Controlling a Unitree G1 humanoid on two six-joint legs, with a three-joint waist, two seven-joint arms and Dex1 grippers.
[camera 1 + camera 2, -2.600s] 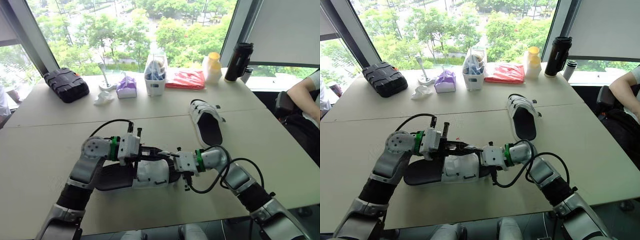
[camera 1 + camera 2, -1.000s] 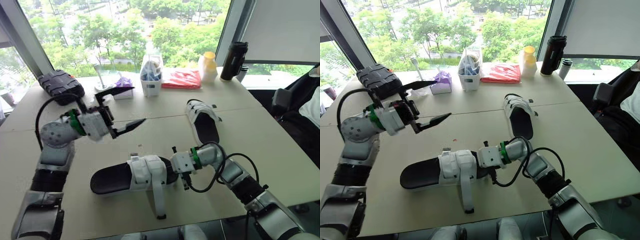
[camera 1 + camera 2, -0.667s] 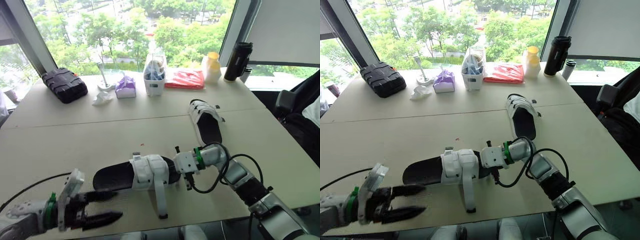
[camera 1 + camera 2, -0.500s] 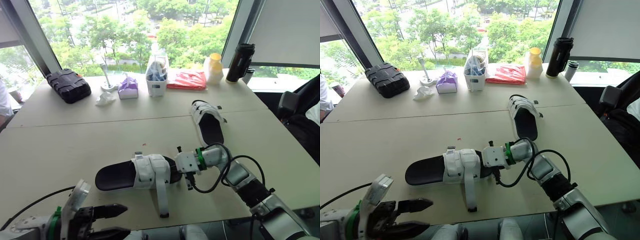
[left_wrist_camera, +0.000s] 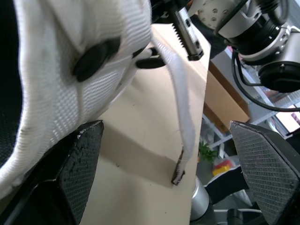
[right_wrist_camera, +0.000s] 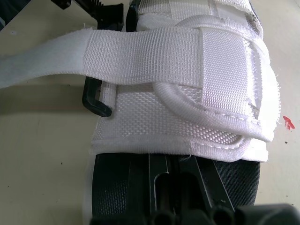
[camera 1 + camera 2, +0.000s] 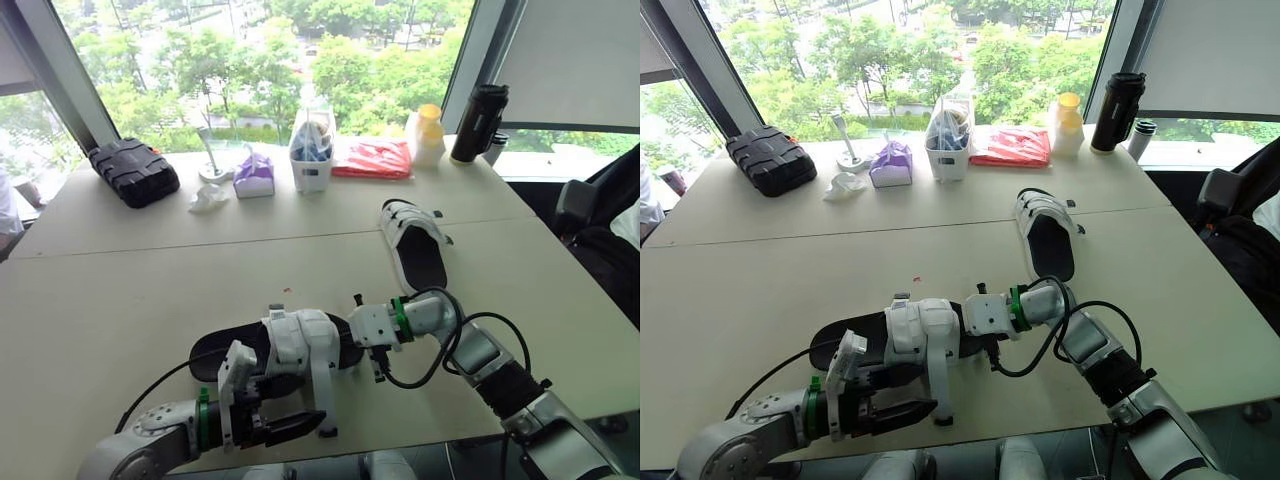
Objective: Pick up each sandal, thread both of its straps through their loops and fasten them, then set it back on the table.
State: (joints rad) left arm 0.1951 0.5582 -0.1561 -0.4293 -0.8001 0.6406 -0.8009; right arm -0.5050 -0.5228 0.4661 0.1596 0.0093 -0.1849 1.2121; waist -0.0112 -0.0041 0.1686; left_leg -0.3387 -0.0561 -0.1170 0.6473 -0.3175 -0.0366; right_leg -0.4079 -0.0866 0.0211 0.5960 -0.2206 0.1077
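Item: near sandal, black sole, white straps, flat on counter nr front edge; one strap loose, trailing fwd. We log L gripper spread open beside strap. R gripper at toe end, grip: cannot tell. 2nd sandal further back. Far edge: black case, flask.

A wide window spans the far side of the room; daylight enters through it; green trees stand outside. A dark frame post slants across the window at the left; a second dark post bounds it at the right; beside that post a pale grey blind covers the adjoining pane. A beige table occupies the foreground; a straight seam runs across its top from left to right; a black chair stands at its right side.
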